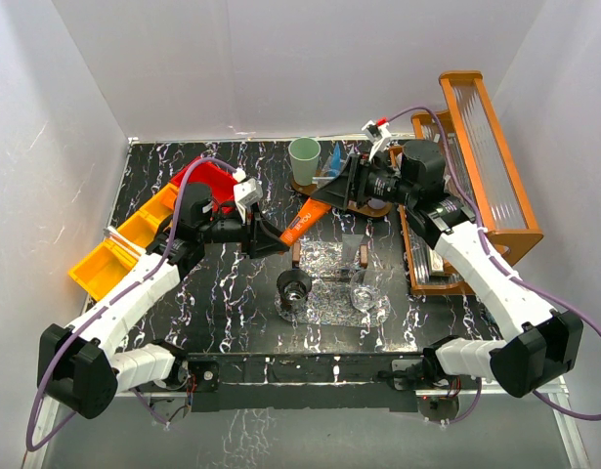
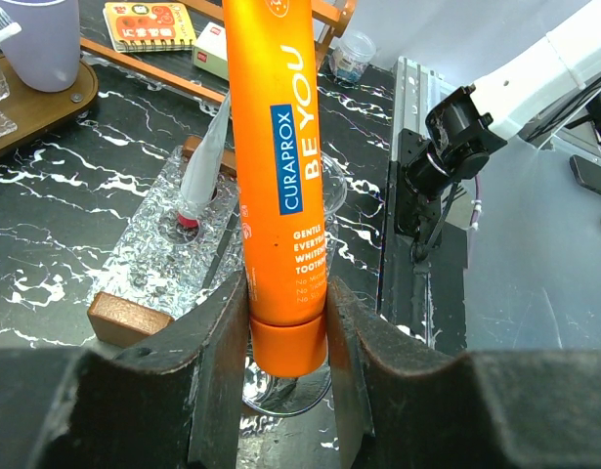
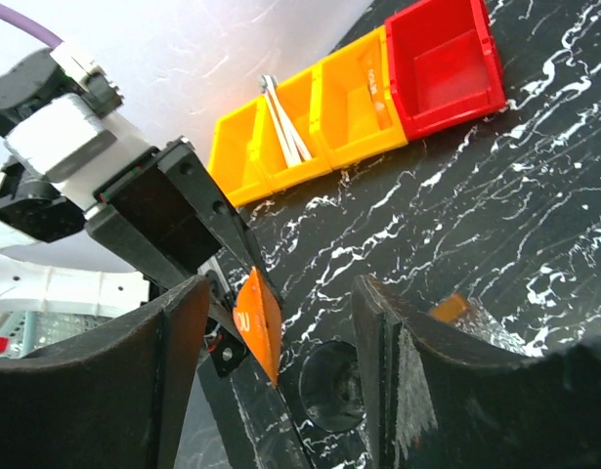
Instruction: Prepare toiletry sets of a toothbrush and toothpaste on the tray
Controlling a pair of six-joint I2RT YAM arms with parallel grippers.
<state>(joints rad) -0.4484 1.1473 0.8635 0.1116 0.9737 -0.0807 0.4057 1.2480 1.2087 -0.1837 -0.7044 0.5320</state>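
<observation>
My left gripper (image 1: 271, 237) (image 2: 287, 313) is shut on the cap end of an orange toothpaste tube (image 1: 306, 219) (image 2: 278, 176) and holds it above the clear glass tray (image 1: 324, 262). A clear glass (image 1: 364, 290) (image 2: 280, 396) stands on that tray, right under the tube's cap in the left wrist view. A pale grey tube (image 2: 206, 154) stands in a hole of the tray. My right gripper (image 1: 331, 184) (image 3: 277, 311) is open, and the tube's flat orange end (image 3: 258, 322) lies between its fingers untouched. A green cup (image 1: 304, 154) stands behind. A clear holder beside a lilac cup (image 2: 41, 39) holds a toothbrush (image 2: 1, 34).
Yellow bins (image 3: 280, 147) with pale toothbrushes (image 3: 283, 125) and a red bin (image 3: 442, 63) (image 1: 204, 181) line the left side. A wooden rack (image 1: 481, 166) stands at the right. A dark round object (image 1: 293, 287) (image 3: 334, 386) sits at the tray's left end.
</observation>
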